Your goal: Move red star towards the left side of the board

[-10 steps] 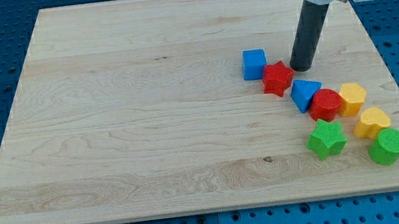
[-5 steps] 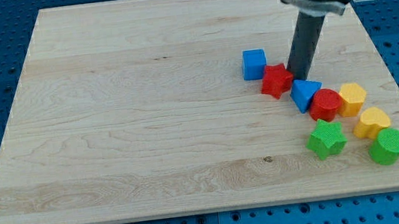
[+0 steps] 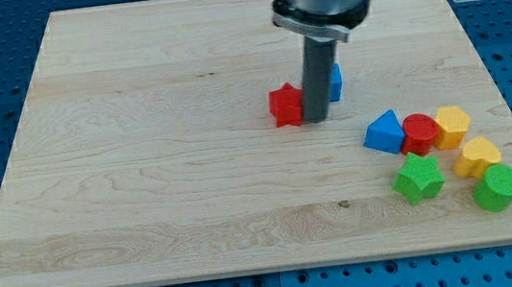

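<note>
The red star lies near the middle of the wooden board, a little to the view's right of centre. My tip stands right against the star's right side, touching it. The rod hides most of a blue cube just behind it on the right.
A cluster sits at the view's lower right: a blue triangular block, a red round block, a yellow hexagon, a yellow heart, a green star and a green cylinder.
My tip has swept to the view's left, pushing the red star left with it. The blue triangular block has turned and shifted slightly. The blue cube is now behind the rod.
</note>
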